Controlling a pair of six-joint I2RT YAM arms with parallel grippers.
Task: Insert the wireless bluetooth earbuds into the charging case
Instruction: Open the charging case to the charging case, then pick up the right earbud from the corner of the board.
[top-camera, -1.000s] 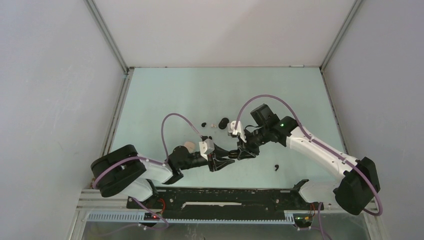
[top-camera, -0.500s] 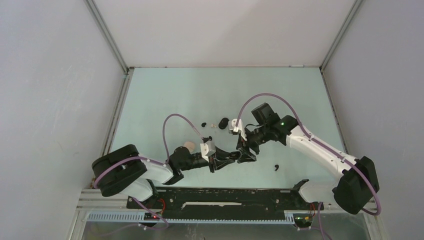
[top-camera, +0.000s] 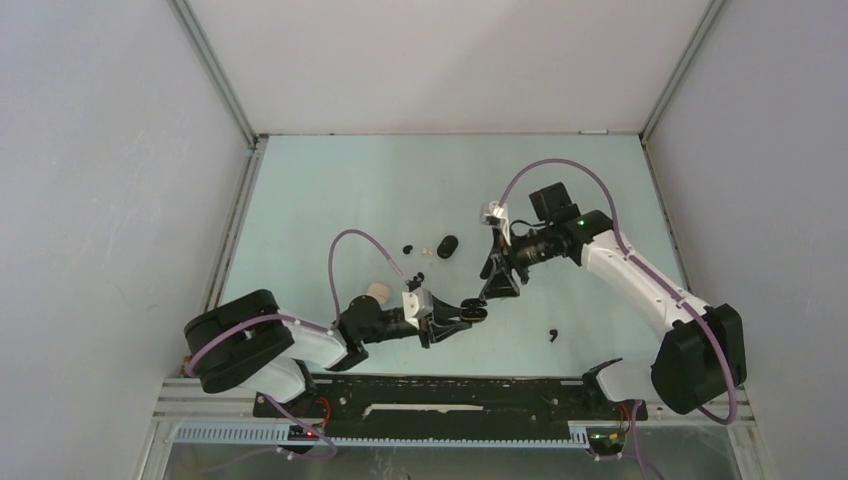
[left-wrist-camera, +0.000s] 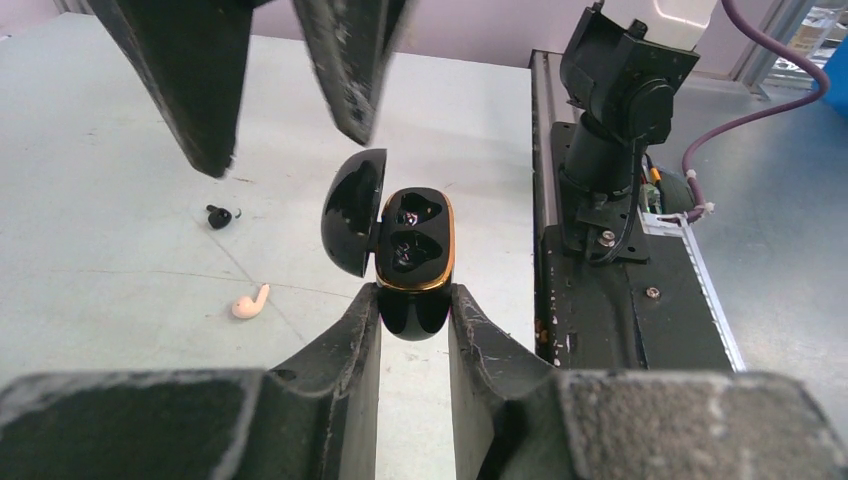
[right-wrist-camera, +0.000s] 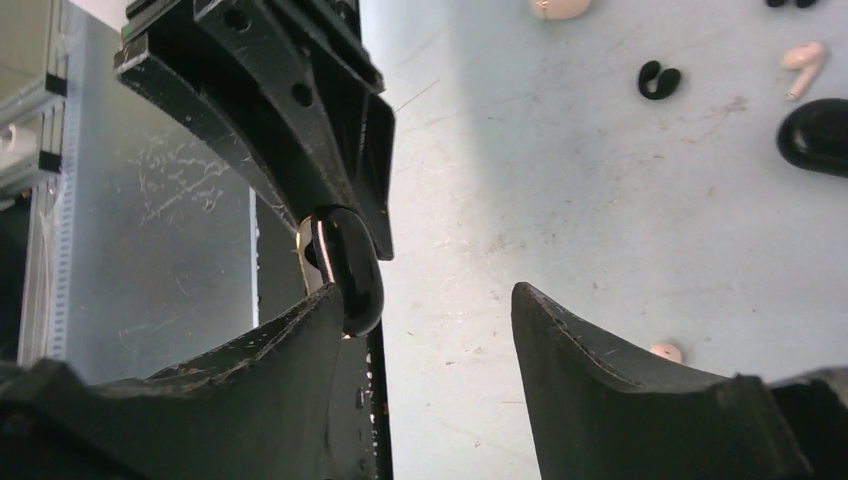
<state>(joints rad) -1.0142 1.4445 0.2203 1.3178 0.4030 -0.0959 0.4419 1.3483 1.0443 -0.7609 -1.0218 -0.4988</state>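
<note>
Left wrist: left pincer (left-wrist-camera: 414, 300) grips open blk gold-rimmed charging case (left-wrist-camera: 415, 250).

The right fingers (right-wrist-camera: 620, 400) have drawn back (spread wide) from the charging case (left-wrist-camera: 412, 260).

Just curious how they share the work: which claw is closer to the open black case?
Left. The left gripper clamps the open black case between its fingers; the right gripper hangs open just beyond it, seemingly not touching.
</note>
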